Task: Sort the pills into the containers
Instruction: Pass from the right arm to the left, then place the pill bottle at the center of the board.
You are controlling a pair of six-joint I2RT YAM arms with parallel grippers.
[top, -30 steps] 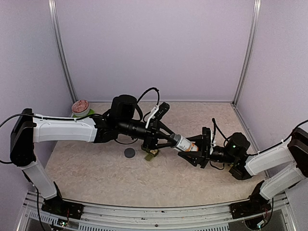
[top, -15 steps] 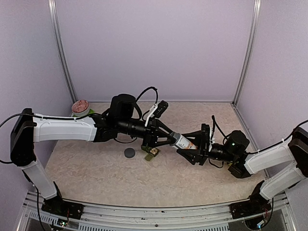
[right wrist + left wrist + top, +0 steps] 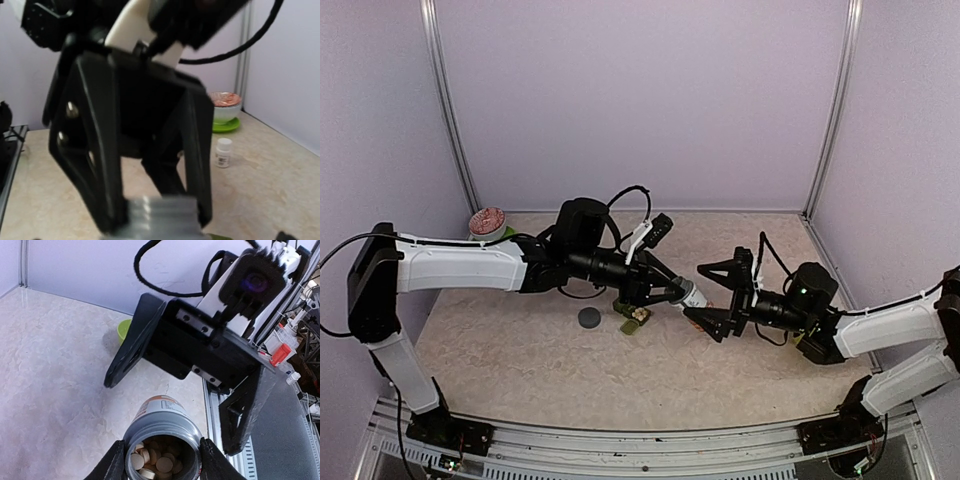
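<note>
An open grey pill bottle (image 3: pixel 162 437) with an orange and white label lies tilted in my left gripper (image 3: pixel 162 465), which is shut on its neck. Round tan pills (image 3: pixel 160 460) fill its mouth. In the top view the bottle (image 3: pixel 692 293) pokes out toward my right gripper (image 3: pixel 709 298), whose jaws stand wide open either side of its base without touching it. The containers (image 3: pixel 633 318), a small dark green strip with pale contents, lie on the table just below the left gripper. The right wrist view is blurred, showing the left fingers (image 3: pixel 197 150) clamped on the grey bottle (image 3: pixel 160 217).
A dark round cap (image 3: pixel 589 318) lies left of the containers. A bowl on a lime-green saucer (image 3: pixel 488 225) stands at the back left, a small white bottle (image 3: pixel 222 152) near it. The left arm's cable loops above its wrist (image 3: pixel 630 195).
My right gripper has opened wide and let go of the bottle's base. The left gripper keeps the bottle and has drawn it slightly left.
</note>
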